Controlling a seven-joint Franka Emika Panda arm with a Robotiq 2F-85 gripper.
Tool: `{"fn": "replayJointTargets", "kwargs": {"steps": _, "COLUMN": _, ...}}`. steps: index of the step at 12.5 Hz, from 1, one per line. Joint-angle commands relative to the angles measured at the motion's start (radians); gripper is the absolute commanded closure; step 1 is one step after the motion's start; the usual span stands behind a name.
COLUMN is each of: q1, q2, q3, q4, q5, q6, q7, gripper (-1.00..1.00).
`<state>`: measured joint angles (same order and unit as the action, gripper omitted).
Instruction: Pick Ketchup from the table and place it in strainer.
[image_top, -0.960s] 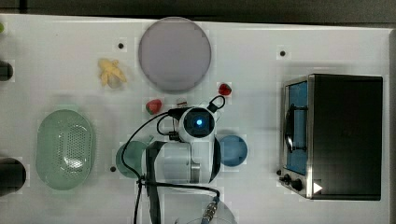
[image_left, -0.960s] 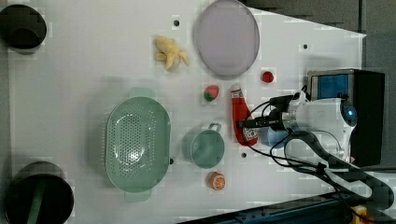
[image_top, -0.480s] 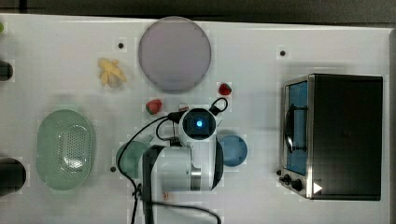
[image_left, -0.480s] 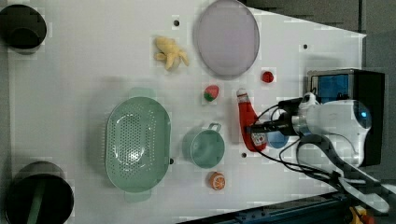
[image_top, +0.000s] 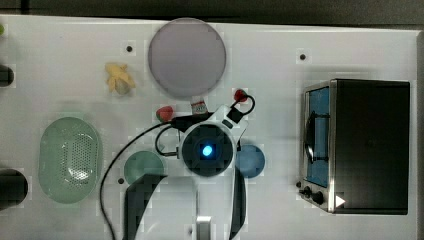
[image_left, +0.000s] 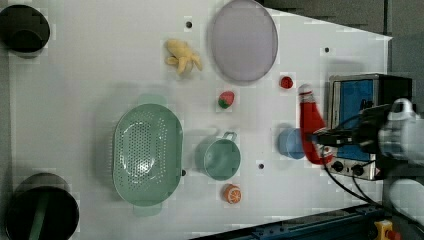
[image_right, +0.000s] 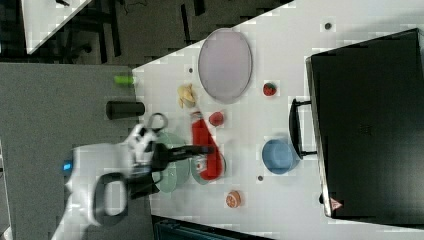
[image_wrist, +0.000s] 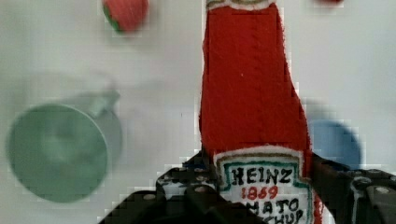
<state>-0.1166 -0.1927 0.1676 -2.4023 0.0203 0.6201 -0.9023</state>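
Gripping the Ketchup (image_left: 311, 120) at its labelled lower body, your claw (image_wrist: 261, 186) held it lifted above the surface (image_left: 90, 75), well right of the strainer (image_left: 147, 154) in the left view.

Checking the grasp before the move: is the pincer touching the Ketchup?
Touching. In the wrist view the pincer has a finger pressed against each side of the Ketchup at its label.
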Motion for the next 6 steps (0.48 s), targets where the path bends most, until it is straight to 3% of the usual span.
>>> {"fn": "replayJointTargets", "kwargs": {"steps": 1, "q1": 0.044, "q2": -0.054, "q3": 0.086, "q4": 0.034, "q5": 0.016, "q6": -0.063, "q7": 0.076, "gripper": -0.24}}
{"fn": "replayJointTargets", "kwargs": {"steps": 6, "q1": 0.092, "q2": -0.025, "q3": 0.268, "q4": 0.076, "q5": 0.076, "q6": -0.067, "q7": 0.385, "gripper": -0.24}}
